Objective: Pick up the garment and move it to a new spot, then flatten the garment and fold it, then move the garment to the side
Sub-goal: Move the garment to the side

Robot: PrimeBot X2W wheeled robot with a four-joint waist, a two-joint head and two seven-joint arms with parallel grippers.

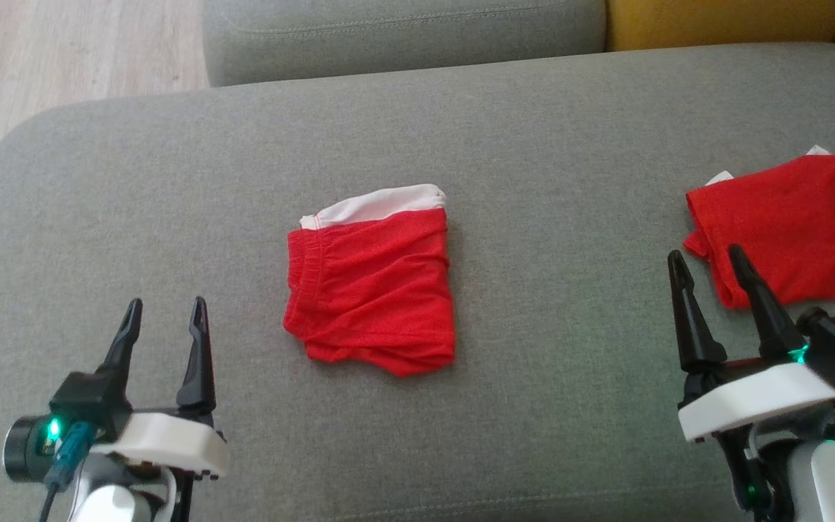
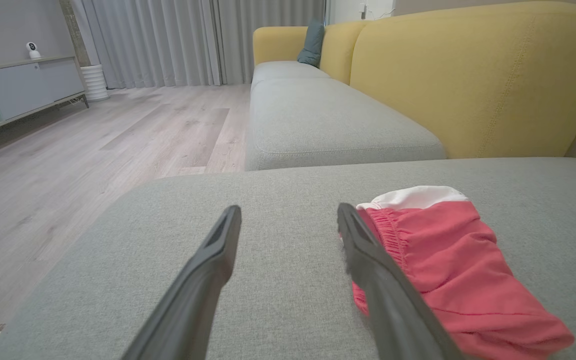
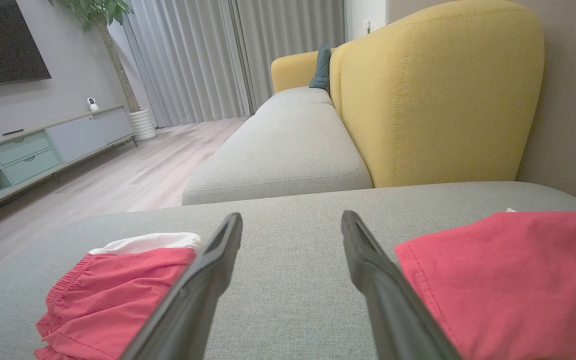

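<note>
Left fingers (image 1: 198,355): spread apart with nothing between them, at 7 o'clock in the head view, over the grey sofa seat (image 1: 533,130).
Right fingers (image 1: 689,312): also parted and empty, at 4 o'clock in the head view.
Folded red shorts (image 1: 372,283): lying mid-seat as a compact rectangle, with the white band along the 12 o'clock edge and the gathered elastic waist on the 9 o'clock edge.
Relation to fingers: the shorts lie at 2 o'clock from the left fingers and between 9 and 10 o'clock from the right ones. They are apart from both and nearer the left.
Handling: thin, light knit cloth, limp and likely to sag. The stacked layers could probably slide open if lifted by 1 corner.
Where to hold: probably the thick 9 o'clock waist edge and the opposite 3 o'clock edge, pinching through all layers, 1 side per arm.
Second red garment (image 1: 794,225): folded at 1 o'clock from the right fingers. Whether the fingers touch it cannot be told.
Farther: a yellow backrest (image 1: 722,22) at 1 o'clock and the wood floor (image 1: 62,51) at 11 o'clock.
</note>
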